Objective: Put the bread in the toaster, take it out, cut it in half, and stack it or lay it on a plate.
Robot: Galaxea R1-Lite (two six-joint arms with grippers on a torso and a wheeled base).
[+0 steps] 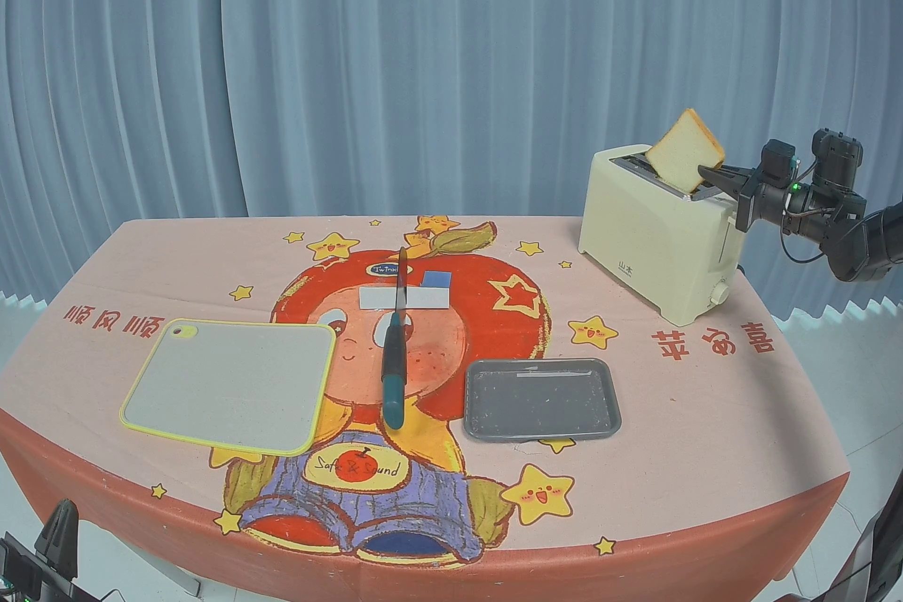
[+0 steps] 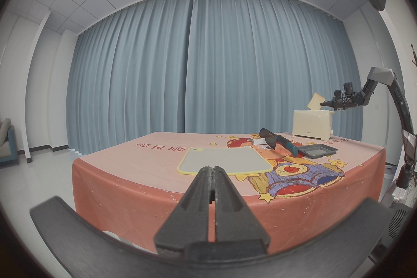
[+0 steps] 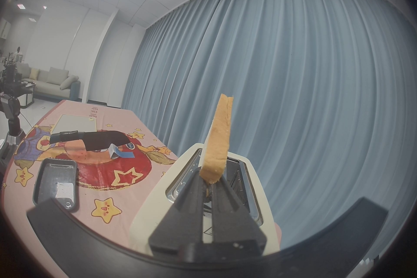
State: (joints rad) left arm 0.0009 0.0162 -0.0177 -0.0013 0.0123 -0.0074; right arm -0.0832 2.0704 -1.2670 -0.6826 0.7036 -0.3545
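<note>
One bread [image 1: 687,150] slice, tan crust, tilted, its lower corner pinched by right gripper [image 1: 707,176] above one toaster [image 1: 649,242], tabletop's far right corner. Left gripper [image 2: 213,172] clenched, empty. One knife [image 1: 395,340], board [image 1: 230,383], tray [image 1: 543,430].

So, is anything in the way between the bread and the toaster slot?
Nothing visible. The right pincer holds the bread by its lower corner, tilted right over the toaster, and the slot under it looks open.

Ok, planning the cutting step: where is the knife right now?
In the head view the knife lies mid-table between the cutting board on the robot's left and the grey tray on its right, handle toward the robot.
</note>
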